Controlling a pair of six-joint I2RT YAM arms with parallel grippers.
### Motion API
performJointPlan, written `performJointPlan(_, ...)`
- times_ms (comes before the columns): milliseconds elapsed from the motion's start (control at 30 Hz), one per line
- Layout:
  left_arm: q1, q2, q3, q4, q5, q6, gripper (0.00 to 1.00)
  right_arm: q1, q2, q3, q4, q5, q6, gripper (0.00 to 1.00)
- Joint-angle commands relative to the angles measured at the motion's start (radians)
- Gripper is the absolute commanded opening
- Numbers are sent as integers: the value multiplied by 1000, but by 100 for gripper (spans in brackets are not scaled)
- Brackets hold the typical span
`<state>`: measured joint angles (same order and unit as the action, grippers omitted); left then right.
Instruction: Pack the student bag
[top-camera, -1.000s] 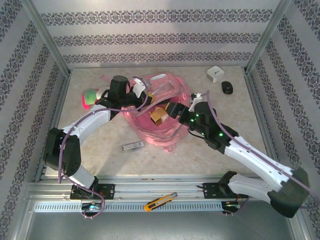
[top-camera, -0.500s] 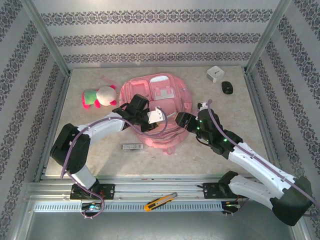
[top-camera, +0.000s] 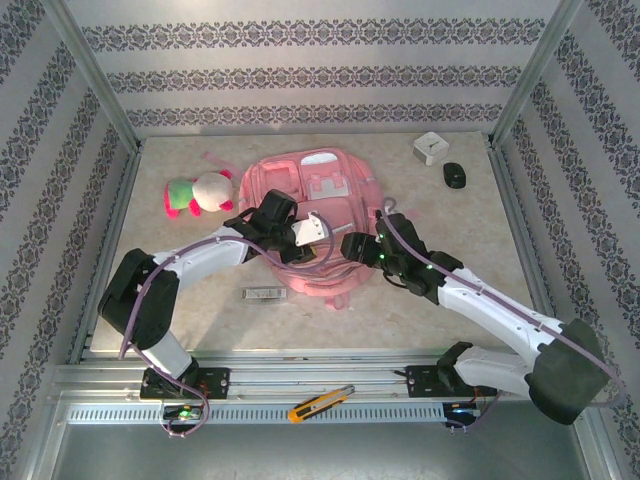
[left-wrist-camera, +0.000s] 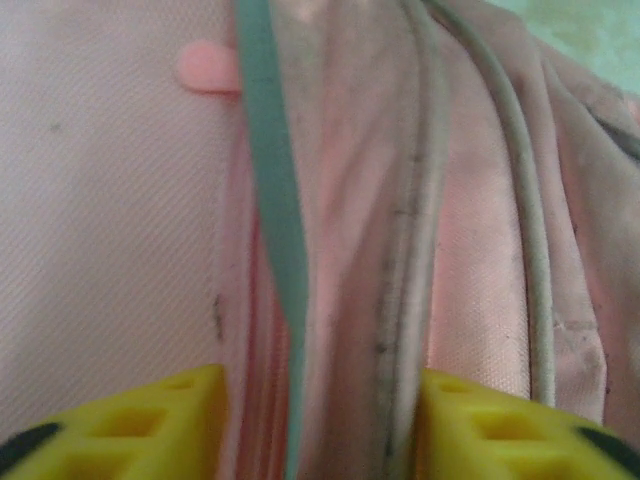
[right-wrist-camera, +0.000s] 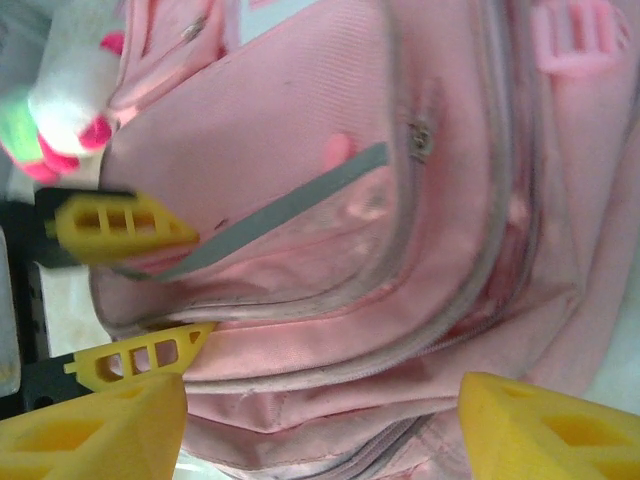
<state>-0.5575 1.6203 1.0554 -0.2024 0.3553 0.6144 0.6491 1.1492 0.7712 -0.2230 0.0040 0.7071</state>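
Backpack (top-camera: 325, 185): pink fabric, lying flat at ctr of table (top-camera: 480, 260), front up. Stacked zip pockets, pale patches nr its 12 o'clock end, grey strip across front pocket. Qty 1.

Left gripper (left-wrist-camera: 320, 385) on bag's 8 o'clock side, jaws apart, released, with a fabric fold between them. Right gripper (right-wrist-camera: 322, 400) over the 5 o'clock edge, jaws wide, nothing in them.

Around bag:
- 1x plush toy (top-camera: 195, 192) at 9, just beside
- 1x white box (top-camera: 430, 148) at 2
- 1x small black item (top-camera: 455, 175) at 3
- 1x silver bar (top-camera: 265, 293) at 7
- 1x yellow cutter (top-camera: 320, 403) at 6, on front rail (top-camera: 300, 378)
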Motion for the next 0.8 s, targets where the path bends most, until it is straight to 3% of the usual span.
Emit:
performJointPlan(0,53,-109,-3,81,32,-184,60,30,9,89,-39,-7,-273,70)
performJointPlan(133,174,-210,-15,146,110,-404,66,58,29,157,-72,-47,-576,66)
performJointPlan(300,355,-258,-42,113,134,-594,67,174,115,255,-219,-35,-1069,64)
performJointPlan(400,469,-200,-39,27,179,-625,66,185,176,290,-248,3,-1145,65)
performJointPlan(500,555,-133,-72,64,276,-642,65,184,202,285,-236,-35,-1242,64)
performJointPlan(600,604,-66,-78,124,310,-691,65,179,216,277,-217,-48,-1313,63)
performJointPlan(767,634,87,-2,154,438,-800,64,162,243,275,-193,-85,-1306,63)
